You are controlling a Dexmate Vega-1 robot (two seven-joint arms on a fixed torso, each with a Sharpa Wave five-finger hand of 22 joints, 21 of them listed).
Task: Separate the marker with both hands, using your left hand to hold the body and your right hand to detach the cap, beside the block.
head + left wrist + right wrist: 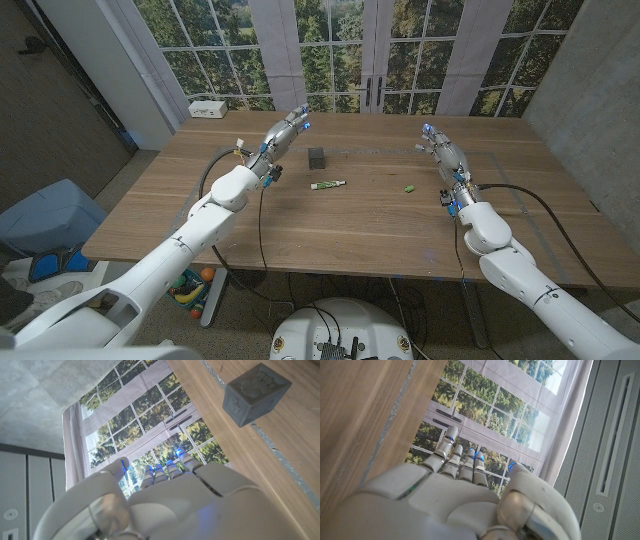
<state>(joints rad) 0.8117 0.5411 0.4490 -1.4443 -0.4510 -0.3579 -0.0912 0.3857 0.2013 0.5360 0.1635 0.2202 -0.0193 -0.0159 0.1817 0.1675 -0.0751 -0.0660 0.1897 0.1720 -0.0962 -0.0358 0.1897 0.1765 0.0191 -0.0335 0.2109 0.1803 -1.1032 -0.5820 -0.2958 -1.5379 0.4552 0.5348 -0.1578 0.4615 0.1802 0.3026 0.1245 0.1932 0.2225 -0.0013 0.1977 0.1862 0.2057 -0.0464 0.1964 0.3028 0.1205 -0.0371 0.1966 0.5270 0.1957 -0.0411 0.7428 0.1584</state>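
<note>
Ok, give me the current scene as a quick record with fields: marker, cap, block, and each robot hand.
marker body: white with green, lying on the table, in front of the block
cap: small green piece, lying apart from the body, toward the right
block: dark grey cube, upright on the table
left robot hand: raised beside the block, holding nothing, fingers extended
right robot hand: raised over the table's right part, holding nothing
</note>
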